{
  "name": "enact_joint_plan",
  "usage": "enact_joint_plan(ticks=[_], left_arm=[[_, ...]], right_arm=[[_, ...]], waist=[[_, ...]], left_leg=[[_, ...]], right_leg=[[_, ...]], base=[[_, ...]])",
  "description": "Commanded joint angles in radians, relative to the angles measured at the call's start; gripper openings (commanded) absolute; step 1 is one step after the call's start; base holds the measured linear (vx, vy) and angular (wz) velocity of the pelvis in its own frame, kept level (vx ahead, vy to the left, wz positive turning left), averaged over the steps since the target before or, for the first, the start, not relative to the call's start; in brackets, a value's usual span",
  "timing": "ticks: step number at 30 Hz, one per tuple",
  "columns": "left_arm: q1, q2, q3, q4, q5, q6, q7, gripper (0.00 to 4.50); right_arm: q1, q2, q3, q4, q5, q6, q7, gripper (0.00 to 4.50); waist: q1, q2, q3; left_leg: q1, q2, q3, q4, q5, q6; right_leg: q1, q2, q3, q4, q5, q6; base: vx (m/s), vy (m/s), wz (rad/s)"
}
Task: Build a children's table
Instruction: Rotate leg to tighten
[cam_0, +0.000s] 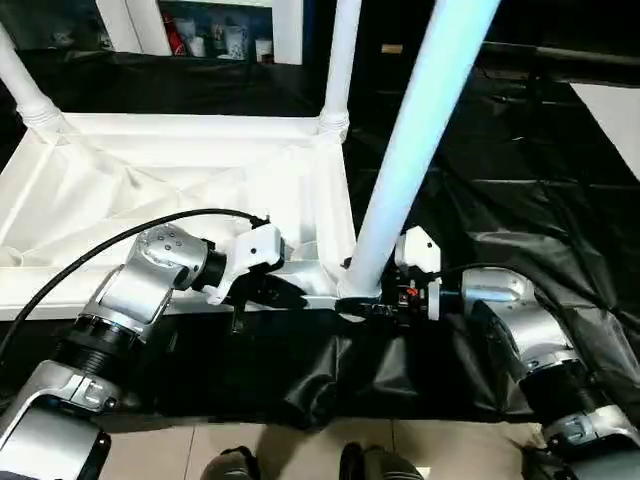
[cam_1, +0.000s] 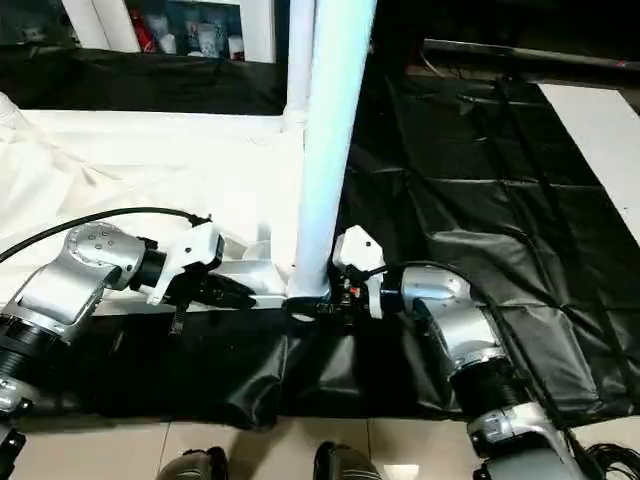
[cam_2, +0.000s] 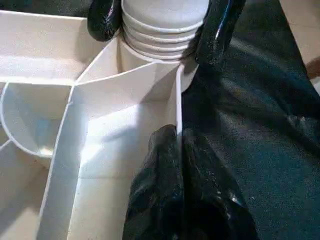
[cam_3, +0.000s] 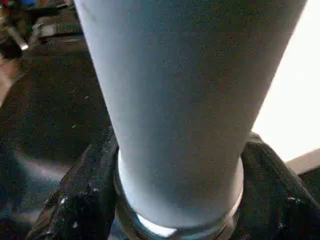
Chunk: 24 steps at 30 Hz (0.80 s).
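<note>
The white tabletop (cam_0: 150, 190) lies upside down on a black sheet, ribbed side up. Two white legs stand upright in its far corner sockets (cam_0: 340, 60) (cam_0: 20, 85). A third leg (cam_0: 420, 130) rises from the near right corner socket, leaning slightly right. My right gripper (cam_0: 365, 305) wraps this leg's base, and its black fingers (cam_3: 80, 200) press both sides of the tube just above the socket. My left gripper (cam_0: 262, 292) is shut on the tabletop's thin near rim (cam_2: 177, 110), just left of that corner.
The black sheet (cam_0: 500, 200) covers the floor to the right of the tabletop. A flat white board (cam_0: 615, 120) lies at the far right. A white cabinet with glass doors (cam_0: 215, 30) stands behind. Pale tiles and my feet (cam_0: 230, 465) show at the near edge.
</note>
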<state>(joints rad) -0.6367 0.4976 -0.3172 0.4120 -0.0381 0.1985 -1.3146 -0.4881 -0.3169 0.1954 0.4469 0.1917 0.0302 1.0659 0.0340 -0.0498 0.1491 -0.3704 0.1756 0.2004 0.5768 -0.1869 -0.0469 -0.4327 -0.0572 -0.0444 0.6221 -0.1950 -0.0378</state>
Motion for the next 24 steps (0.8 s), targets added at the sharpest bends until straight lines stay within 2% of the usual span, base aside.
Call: enact_joint_plan(ticks=[1, 2, 3, 4, 6, 8, 11, 12, 14, 15, 17, 19, 21, 22, 24], left_arm=[[0.003, -0.051, -0.028, 0.082, 0.053, 0.033, 0.107, 0.00], [-0.003, -0.063, -0.021, 0.094, 0.053, 0.034, 0.129, 0.00], [-0.021, -0.101, -0.002, 0.129, 0.054, 0.045, 0.196, 0.00], [-0.026, -0.112, 0.002, 0.138, 0.054, 0.051, 0.213, 0.00], [-0.037, -0.134, 0.006, 0.153, 0.058, 0.060, 0.247, 0.00], [-0.064, -0.179, 0.020, 0.198, 0.069, 0.075, 0.333, 0.00], [-0.101, -0.225, 0.039, 0.259, 0.083, 0.088, 0.438, 0.00], [-0.128, -0.258, 0.053, 0.308, 0.095, 0.091, 0.511, 0.00], [-0.157, -0.292, 0.063, 0.359, 0.108, 0.084, 0.571, 0.00], [-0.170, -0.303, 0.064, 0.378, 0.117, 0.080, 0.604, 0.00], [-0.174, -0.306, 0.061, 0.387, 0.120, 0.074, 0.607, 0.00], [-0.180, -0.308, 0.053, 0.395, 0.127, 0.063, 0.607, 0.00], [-0.180, -0.309, 0.051, 0.396, 0.128, 0.064, 0.601, 0.00], [-0.179, -0.309, 0.051, 0.396, 0.127, 0.065, 0.597, 0.00], [-0.183, -0.308, 0.050, 0.413, 0.133, 0.051, 0.587, 0.00]], right_arm=[[0.001, 0.040, -0.063, 0.056, -0.021, 0.034, -0.189, 2.72], [0.000, 0.051, -0.072, 0.065, -0.023, 0.038, -0.222, 2.72], [-0.003, 0.087, -0.093, 0.094, -0.035, 0.040, -0.322, 2.72], [-0.004, 0.098, -0.098, 0.102, -0.040, 0.039, -0.353, 2.72], [-0.009, 0.129, -0.115, 0.119, -0.050, 0.058, -0.445, 2.72], [-0.020, 0.179, -0.132, 0.142, -0.066, 0.081, -0.571, 2.72], [-0.040, 0.235, -0.153, 0.179, -0.083, 0.103, -0.715, 2.72], [-0.058, 0.276, -0.163, 0.211, -0.106, 0.108, -0.820, 2.72], [-0.084, 0.326, -0.151, 0.260, -0.139, 0.086, -0.912, 2.72], [-0.097, 0.348, -0.147, 0.287, -0.149, 0.060, -0.949, 2.72], [-0.102, 0.358, -0.143, 0.304, -0.148, 0.050, -0.941, 2.72], [-0.107, 0.370, -0.140, 0.322, -0.137, 0.037, -0.910, 2.72], [-0.102, 0.376, -0.145, 0.311, -0.127, 0.027, -0.891, 2.72], [-0.099, 0.378, -0.150, 0.301, -0.121, 0.024, -0.885, 3.28], [-0.103, 0.383, -0.170, 0.295, -0.107, -0.001, -0.870, 3.42]], waist=[[-0.001, 0.001, -0.062], [0.000, 0.002, -0.061], [0.001, 0.002, -0.059], [0.001, 0.003, -0.056], [-0.005, 0.003, -0.052], [-0.006, 0.004, -0.050], [-0.005, 0.005, -0.048], [-0.007, 0.006, -0.048], [-0.008, 0.005, -0.048], [-0.006, 0.004, -0.049], [-0.003, 0.003, -0.049], [-0.003, 0.004, -0.050], [-0.003, 0.004, -0.049], [-0.003, 0.004, -0.048], [-0.003, 0.003, -0.046]], left_leg=[[0.011, 0.056, -0.021, -0.056, -0.081, 0.110], [0.014, 0.055, -0.023, -0.057, -0.111, 0.091], [0.019, 0.055, -0.025, -0.060, -0.159, 0.059], [0.021, 0.056, -0.027, -0.064, -0.182, 0.037], [0.019, 0.057, -0.033, -0.073, -0.212, 0.021], [0.024, 0.056, -0.035, -0.078, -0.242, 0.011], [0.028, 0.054, -0.036, -0.079, -0.260, 0.006], [0.027, 0.053, -0.036, -0.080, -0.262, 0.006], [0.030, 0.051, -0.038, -0.081, -0.274, -0.012], [0.029, 0.050, -0.039, -0.082, -0.273, -0.010], [0.031, 0.052, -0.036, -0.084, -0.269, 0.004], [0.025, 0.053, -0.035, -0.087, -0.244, 0.022], [0.026, 0.054, -0.033, -0.087, -0.251, 0.026], [0.026, 0.054, -0.034, -0.088, -0.254, 0.026], [0.025, 0.054, -0.034, -0.088, -0.270, 0.030]], right_leg=[[0.066, -0.088, 0.059, -0.074, -0.085, -0.287], [0.065, -0.090, 0.058, -0.079, -0.146, -0.277], [0.063, -0.092, 0.058, -0.090, -0.257, -0.246], [0.059, -0.094, 0.059, -0.098, -0.323, -0.222], [0.059, -0.092, 0.055, -0.104, -0.391, -0.191], [0.054, -0.095, 0.057, -0.113, -0.434, -0.167], [0.048, -0.097, 0.060, -0.119, -0.471, -0.149], [0.044, -0.096, 0.061, -0.121, -0.476, -0.146], [0.042, -0.096, 0.060, -0.124, -0.502, -0.133], [0.044, -0.098, 0.059, -0.125, -0.504, -0.122], [0.043, -0.096, 0.060, -0.125, -0.463, -0.118], [0.049, -0.095, 0.059, -0.119, -0.392, -0.132], [0.048, -0.095, 0.060, -0.120, -0.379, -0.141], [0.048, -0.095, 0.060, -0.119, -0.380, -0.143], [0.047, -0.099, 0.062, -0.125, -0.416, -0.139]], base=[[0.000, 0.000, 0.00], [-0.052, 0.001, -0.01], [-0.061, 0.006, 0.01], [-0.061, 0.006, 0.01], [-0.026, 0.008, 0.00], [0.000, 0.000, 0.00], [0.000, 0.000, 0.00], [0.000, 0.000, 0.00], [0.000, 0.000, 0.00], [0.000, 0.000, 0.00], [0.000, 0.000, 0.00], [0.000, 0.000, 0.00], [0.000, 0.000, 0.00], [0.000, 0.000, 0.00], [0.000, 0.000, 0.00]])
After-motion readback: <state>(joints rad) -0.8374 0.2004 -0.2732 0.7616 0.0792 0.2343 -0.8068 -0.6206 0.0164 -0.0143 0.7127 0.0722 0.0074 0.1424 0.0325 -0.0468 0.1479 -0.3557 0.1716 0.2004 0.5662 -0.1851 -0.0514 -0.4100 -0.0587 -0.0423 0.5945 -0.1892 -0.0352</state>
